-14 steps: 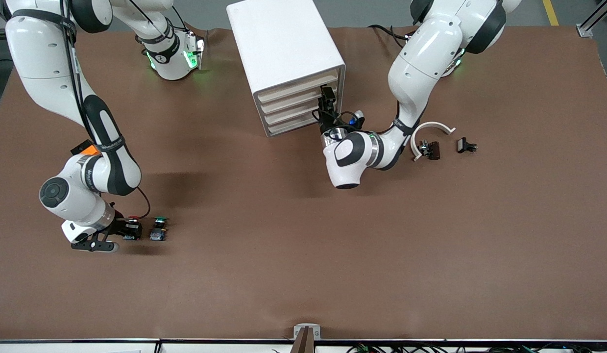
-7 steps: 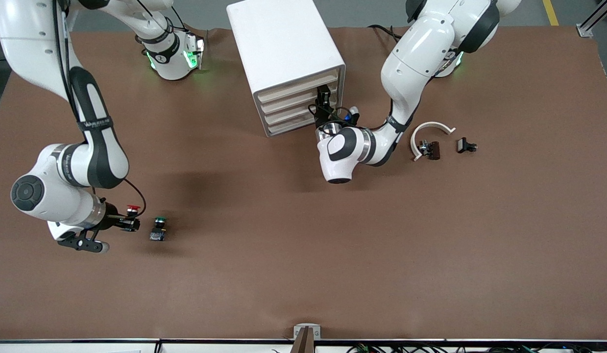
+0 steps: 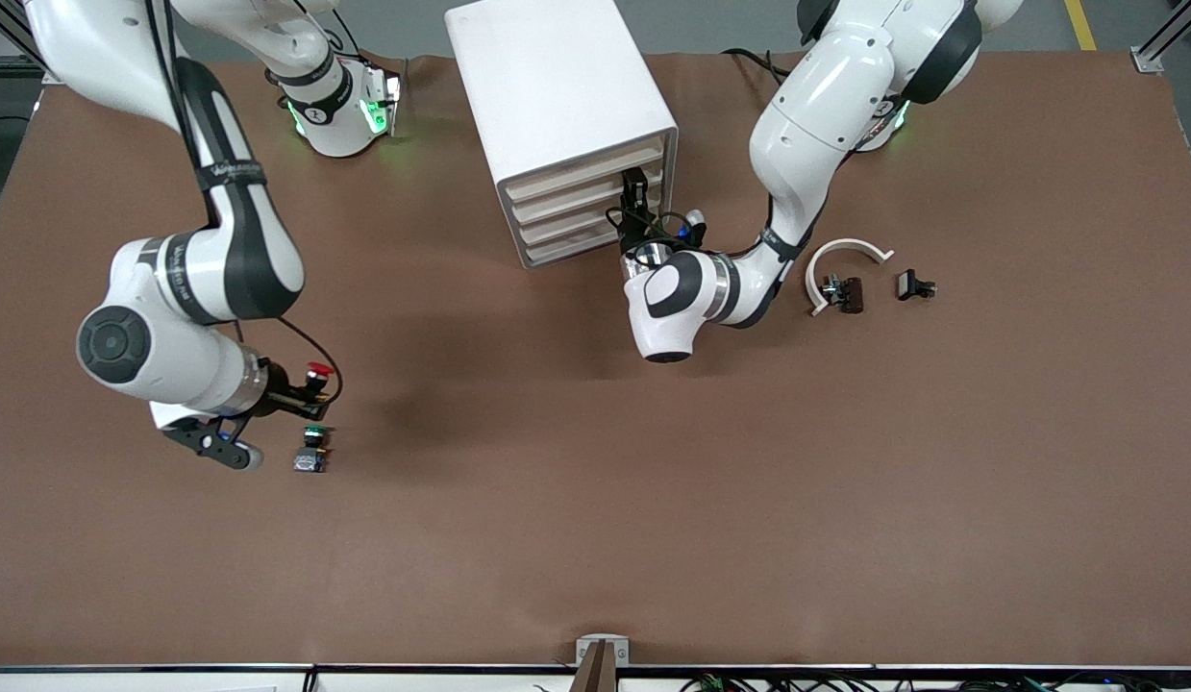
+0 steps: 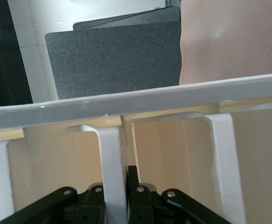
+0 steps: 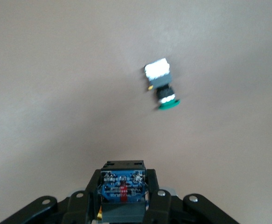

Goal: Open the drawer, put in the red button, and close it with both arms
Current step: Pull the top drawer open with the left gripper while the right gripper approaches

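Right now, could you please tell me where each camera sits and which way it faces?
Front view: high across the table, facing both arms, drawer unit between.
Left wrist view: on left arm, facing a drawer handle clamped by left gripper.
Right wrist view: on right arm, looking down past right gripper holding red button.
Shared: green button.

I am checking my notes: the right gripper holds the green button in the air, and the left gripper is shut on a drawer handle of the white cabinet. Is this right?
Not quite. The right gripper holds the red button; the green button lies on the table, as the front view shows. The left gripper is indeed shut on a drawer handle of the white cabinet.
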